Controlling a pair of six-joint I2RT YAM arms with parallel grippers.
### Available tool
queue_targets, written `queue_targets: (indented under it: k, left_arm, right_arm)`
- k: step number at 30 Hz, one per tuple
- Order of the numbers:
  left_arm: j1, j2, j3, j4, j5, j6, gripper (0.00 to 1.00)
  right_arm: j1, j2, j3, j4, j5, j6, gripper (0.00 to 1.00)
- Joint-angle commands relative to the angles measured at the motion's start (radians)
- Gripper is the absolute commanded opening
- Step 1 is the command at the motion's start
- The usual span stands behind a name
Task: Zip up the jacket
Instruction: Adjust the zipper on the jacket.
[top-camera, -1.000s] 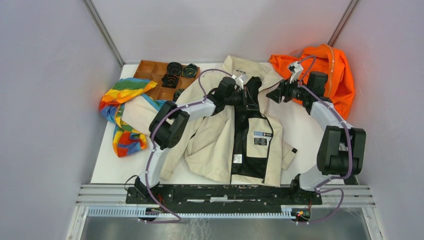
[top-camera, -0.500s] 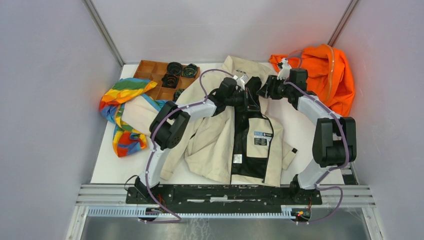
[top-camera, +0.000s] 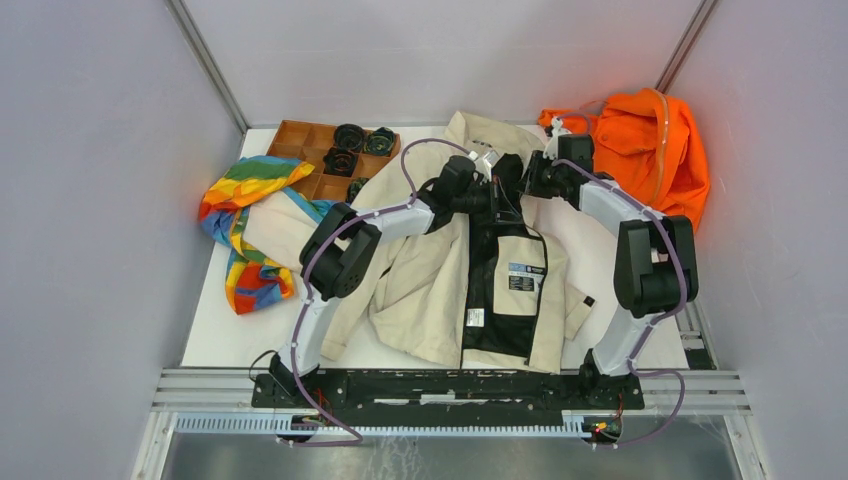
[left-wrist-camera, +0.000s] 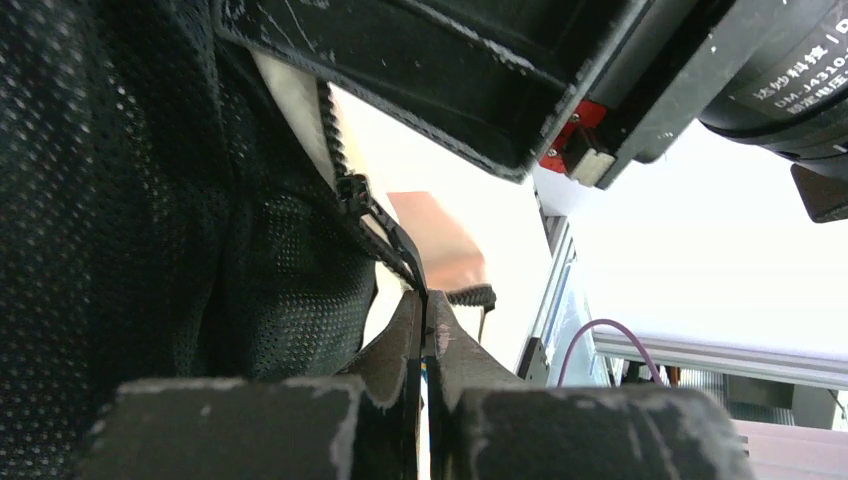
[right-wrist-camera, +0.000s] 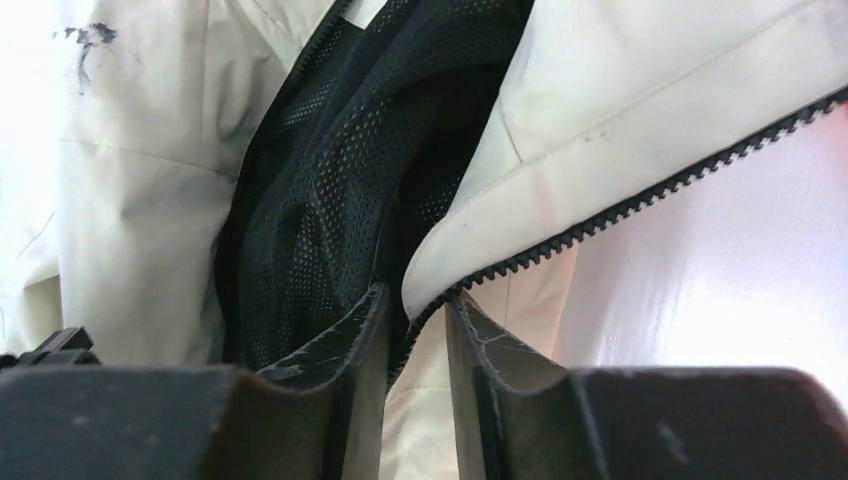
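the jacket (top-camera: 415, 265) lies open on the worktop (top-camera: 585, 240), black lining (right-wrist-camera: 330, 180) showing, with both hands at its collar end. the left hand (left-wrist-camera: 424, 300) is pinched tight on the dark zipper edge (left-wrist-camera: 375, 215) that runs into its tips. the right hand (right-wrist-camera: 418, 300) is narrow, its fingers straddling the toothed edge (right-wrist-camera: 640, 205) just ahead of it with a gap showing, so likely no firm grip yet. best to close on the tape alone, not the lining to its left, then draw both edges together without slack.

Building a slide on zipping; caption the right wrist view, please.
Right gripper with open jaws straddling the jacket at its zipper edge, beside black mesh lining.
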Motion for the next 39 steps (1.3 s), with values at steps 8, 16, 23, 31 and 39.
queue_targets:
  k: [8,16,23,31,39]
  left_arm:
    - [-0.017,-0.046,0.056,0.036,0.097,-0.145,0.02]
    - [-0.016,-0.067,0.05,0.044,0.121,-0.318,0.02]
    - [-0.017,-0.113,0.0,0.031,0.121,-0.356,0.02]
    - [-0.037,-0.162,-0.05,-0.017,0.124,-0.297,0.02]
    - [-0.06,-0.177,-0.077,-0.065,0.137,-0.228,0.02]
  right_arm:
    - [0.011,-0.036,0.049,0.097,0.11,0.075,0.04]
    - [0.009,-0.11,-0.015,0.265,0.126,0.159,0.02]
    - [-0.005,-0.125,0.023,0.303,0.12,0.201,0.02]
    - [-0.036,-0.105,0.1,0.293,0.111,0.208,0.01]
    - [-0.042,-0.087,0.132,0.3,0.105,0.2,0.01]
